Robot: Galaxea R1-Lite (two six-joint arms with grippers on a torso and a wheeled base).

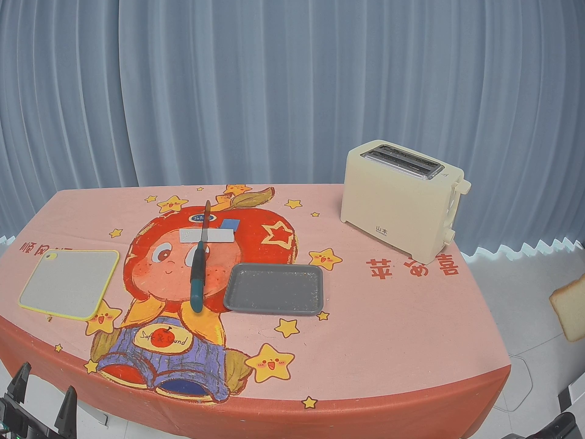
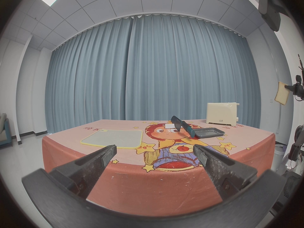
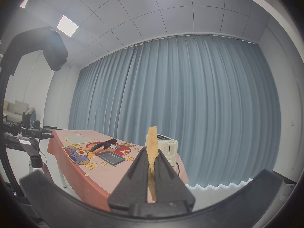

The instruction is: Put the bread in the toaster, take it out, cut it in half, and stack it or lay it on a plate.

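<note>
Jaws of right gripper (image 3: 152,154): clamped on one slice of bread (image 3: 153,138), which stood upright between them. It was held in the air off the right edge of the table (image 1: 390,336), touching nothing else.

Jaws of left gripper (image 2: 155,151): wide apart, holding and touching nothing, off the table's near left corner.

Bread, handling, as judged: light, soft, easily crushed or torn. Best taken by its flat faces near one edge, with gentle pressure, leaving most of the slice free to enter a slot.

Toaster (image 1: 399,199): at the far right corner, slots facing up.

Plate (image 1: 274,289): grey, rectangular, bare, near the table's middle.

Knife (image 1: 198,269): just left of the plate, blade propped across a small white rest (image 1: 207,235).

Cutting board (image 1: 70,283): by the left edge.
</note>
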